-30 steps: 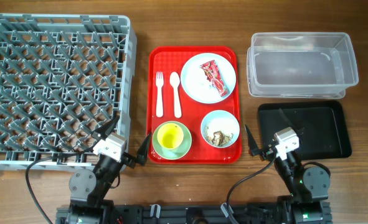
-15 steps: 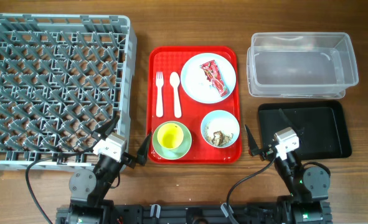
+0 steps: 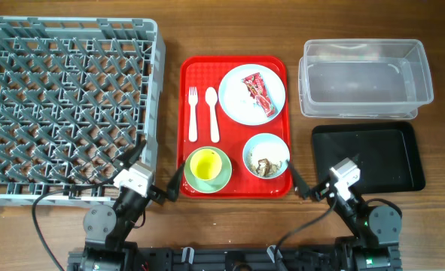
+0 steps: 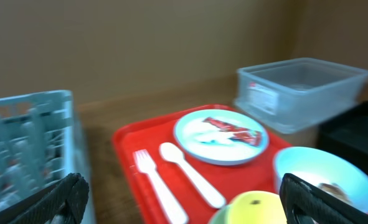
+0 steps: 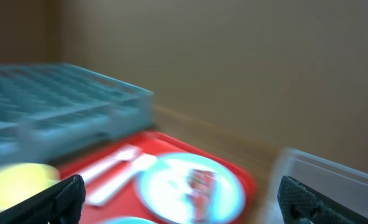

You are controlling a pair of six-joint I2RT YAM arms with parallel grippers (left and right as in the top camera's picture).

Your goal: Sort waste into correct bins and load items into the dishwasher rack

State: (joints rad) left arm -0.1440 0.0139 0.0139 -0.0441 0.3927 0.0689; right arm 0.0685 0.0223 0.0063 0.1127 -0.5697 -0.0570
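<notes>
Your left gripper (image 4: 187, 200) and right gripper (image 5: 180, 199) are hovering wide open and empty near the red tray (image 3: 197, 75), where the wrapper (image 3: 257, 93) is lying on the plate (image 3: 236, 103) and scraps (image 3: 265, 165) are sitting in the blue bowl (image 3: 247, 154).

A brown wooden table (image 3: 230, 22) fills the floor of the view, and behind it stands a plain beige wall (image 4: 171, 37) — evenly lit.

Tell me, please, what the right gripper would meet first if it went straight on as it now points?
Likely the beige wall behind the table, after passing over the tray and the bowl on it; the right gripper points about level.
</notes>
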